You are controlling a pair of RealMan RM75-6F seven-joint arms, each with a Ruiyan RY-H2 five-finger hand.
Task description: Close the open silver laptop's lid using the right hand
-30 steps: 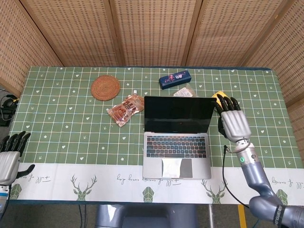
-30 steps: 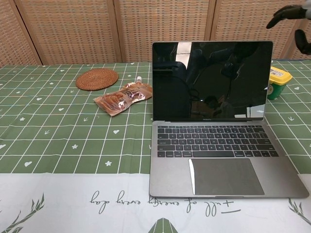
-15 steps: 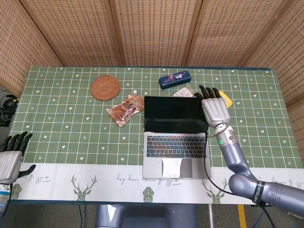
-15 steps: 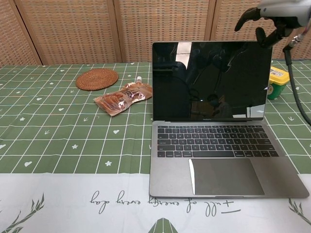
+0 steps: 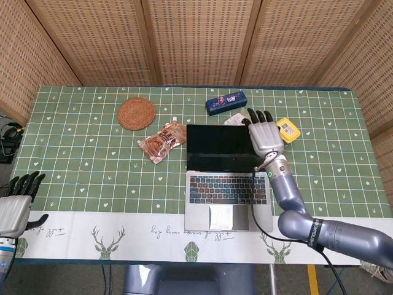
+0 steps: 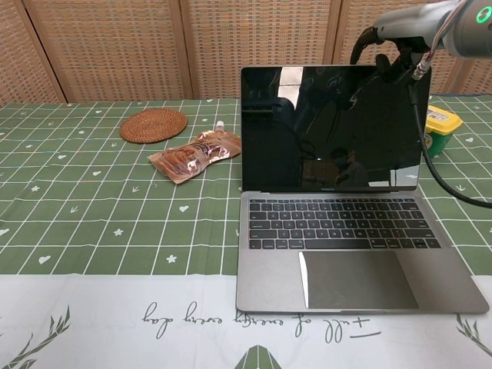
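Observation:
The silver laptop [image 5: 228, 184] [image 6: 338, 223] stands open in the middle of the table, its dark screen upright and facing me. My right hand [image 5: 264, 135] [image 6: 396, 31] hovers over the right part of the lid's top edge, palm down and fingers spread, holding nothing. In the chest view its dark fingers [image 6: 367, 46] curl down just above the top edge; whether they touch it I cannot tell. My left hand [image 5: 15, 206] is at the table's near left edge, fingers apart and empty.
A round woven coaster [image 5: 136, 113] and an orange snack pouch [image 5: 162, 141] lie left of the laptop. A blue box [image 5: 225, 102] and a small packet [image 5: 237, 119] sit behind the screen. A yellow-lidded green tub [image 5: 287, 129] [image 6: 440, 127] stands right of the lid.
My right hand has moved left from beside the yellow tub to above the right part of the lid's top edge. The lid has not moved. The left hand has barely shifted.

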